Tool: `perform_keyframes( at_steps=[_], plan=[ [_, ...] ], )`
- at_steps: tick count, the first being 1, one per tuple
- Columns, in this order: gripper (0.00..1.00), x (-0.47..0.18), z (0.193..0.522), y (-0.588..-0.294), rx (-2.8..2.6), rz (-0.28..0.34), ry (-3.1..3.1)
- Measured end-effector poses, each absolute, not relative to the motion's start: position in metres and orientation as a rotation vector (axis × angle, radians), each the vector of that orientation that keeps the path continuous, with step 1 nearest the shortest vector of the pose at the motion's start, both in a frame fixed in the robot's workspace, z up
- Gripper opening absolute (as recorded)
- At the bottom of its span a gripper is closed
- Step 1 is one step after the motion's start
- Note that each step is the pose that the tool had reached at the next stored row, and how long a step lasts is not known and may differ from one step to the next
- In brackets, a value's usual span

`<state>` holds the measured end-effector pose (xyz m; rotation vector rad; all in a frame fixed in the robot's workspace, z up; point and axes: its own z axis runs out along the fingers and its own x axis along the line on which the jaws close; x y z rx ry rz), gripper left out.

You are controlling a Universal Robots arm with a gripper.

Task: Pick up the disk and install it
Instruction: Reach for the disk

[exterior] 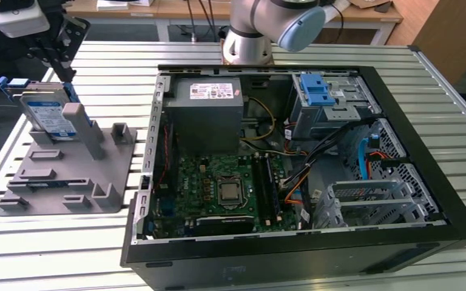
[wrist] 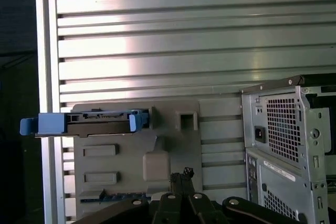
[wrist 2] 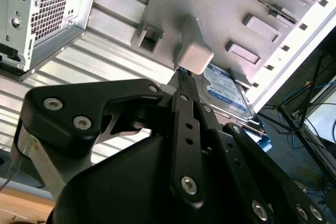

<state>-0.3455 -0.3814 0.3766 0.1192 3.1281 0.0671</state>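
Claw [exterior: 68, 76] hangs well to the exterior view's left of the open computer case [exterior: 427, 176], outside its wall. Its fingers point down and the tips are pressed together with nothing between them. In the second wrist view the claw [wrist 2: 180, 77] shows the same closed, empty tips, as does the claw [wrist: 181, 173] in the first wrist view.

The disk [exterior: 45, 112] stands on edge just below the claw, on that same side of the case and apart from it. It is not gripped. Its labelled face [wrist 2: 223, 90] shows in the second wrist view. The first wrist view shows the disk [wrist: 97, 123] edge-on, with blue carrier ends sticking out.

A grey holder [exterior: 63, 176] keeps the disk upright against a post. The holder lies on the slatted metal table [exterior: 55, 254], just beside the case's wall.

Inside the case, the grey power box [exterior: 204, 106] sits against the wall nearest the holder, with the green circuit board [exterior: 216, 182] beside it. The metal drive cage [exterior: 334, 112], topped by a blue latch [exterior: 317, 91], is in the corner toward the exterior view's right. The arm [exterior: 249, 36] rises beyond the case.
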Motion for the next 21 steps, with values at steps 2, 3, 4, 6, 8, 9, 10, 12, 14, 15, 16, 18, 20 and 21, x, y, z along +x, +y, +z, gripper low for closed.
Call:
perform_keyframes(
  at_steps=[2,3,4,6,8,9,10,12,14,15,16,18,20,21],
  plan=[
    [0.11,-0.351,0.376,-0.381,0.119,0.067,3.129],
    [0.11,-0.352,0.376,-0.38,0.119,0.067,3.129],
    [0.11,-0.352,0.376,-0.38,0.119,0.067,3.129],
    [0.11,-0.352,0.376,-0.38,0.119,0.067,3.129],
    [0.11,-0.352,0.376,-0.38,0.119,0.067,3.129],
    [0.11,-0.352,0.376,-0.38,0.119,0.067,3.129],
    [0.11,-0.352,0.376,-0.38,0.119,0.067,3.129],
    [0.11,-0.353,0.376,-0.38,0.119,0.067,3.129],
    [0.11,-0.356,0.376,-0.38,0.119,0.067,3.129],
    [0.11,-0.358,0.376,-0.38,0.119,0.067,3.129],
    [0.11,-0.359,0.376,-0.38,0.119,0.067,3.129],
    [0.11,-0.363,0.376,-0.379,0.119,0.067,3.129],
    [0.11,-0.367,0.376,-0.379,0.119,0.067,3.129],
    [0.11,-0.369,0.376,-0.379,0.119,0.067,3.129]
  ],
)
